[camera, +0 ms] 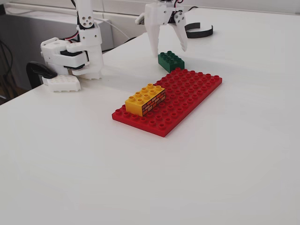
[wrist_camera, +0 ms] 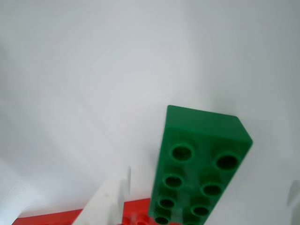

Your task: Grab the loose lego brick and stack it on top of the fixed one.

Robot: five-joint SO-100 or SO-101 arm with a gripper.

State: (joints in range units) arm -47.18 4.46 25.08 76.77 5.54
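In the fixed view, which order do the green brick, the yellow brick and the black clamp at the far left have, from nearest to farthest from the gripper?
1. Green brick: just below the open gripper.
2. Yellow brick: on the red baseplate, nearer the camera.
3. Black clamp: table edge, far left.

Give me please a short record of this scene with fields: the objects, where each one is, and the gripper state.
loose brick: dark green 2x4 brick, on the white table, just beyond the baseplate's far edge
fixed brick: yellow brick with brick-wall sides, on the red studded baseplate, near its left edge in the fixed view
gripper: open, above the green brick, fingers on either side, not touching
stacking: not yet done
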